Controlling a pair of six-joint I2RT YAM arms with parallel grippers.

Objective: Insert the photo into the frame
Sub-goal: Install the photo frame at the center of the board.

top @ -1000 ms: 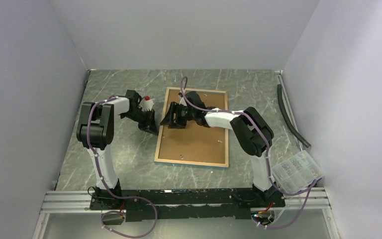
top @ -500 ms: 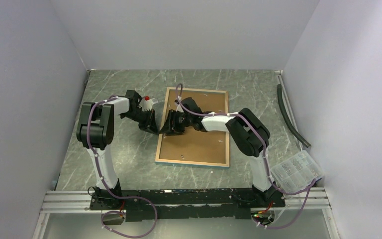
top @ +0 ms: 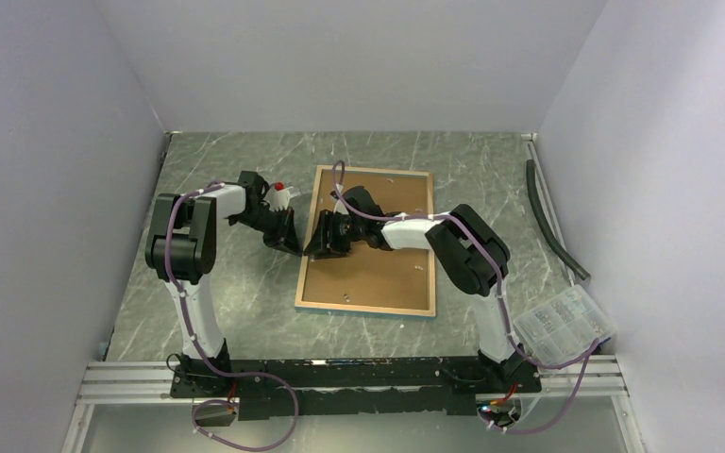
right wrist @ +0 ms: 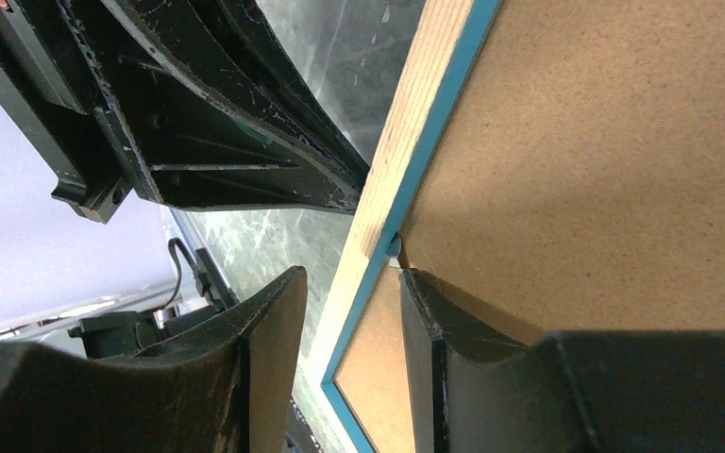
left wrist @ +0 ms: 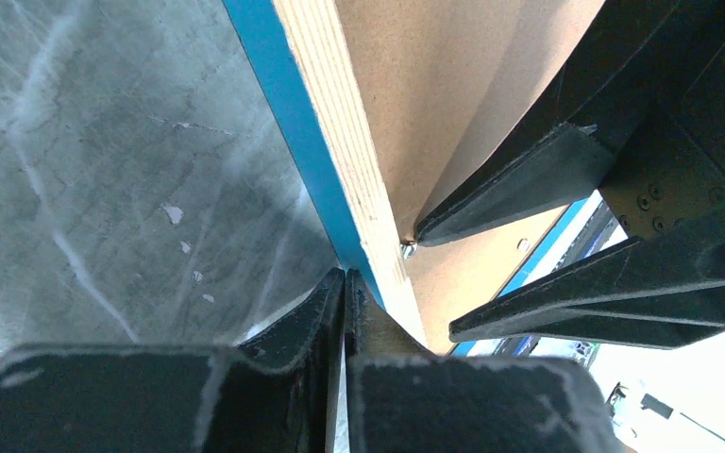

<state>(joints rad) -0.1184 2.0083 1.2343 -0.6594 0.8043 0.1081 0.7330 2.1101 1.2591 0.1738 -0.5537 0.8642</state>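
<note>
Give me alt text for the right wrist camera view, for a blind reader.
The right gripper is on the board side of the frame's pale wood rim, one finger over the brown backing board, the other raised above the frame. The left gripper meets the rim from outside.

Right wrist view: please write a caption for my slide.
Right gripper part open at the inner side of the frame rim; shut left gripper at its outer edge.
</note>
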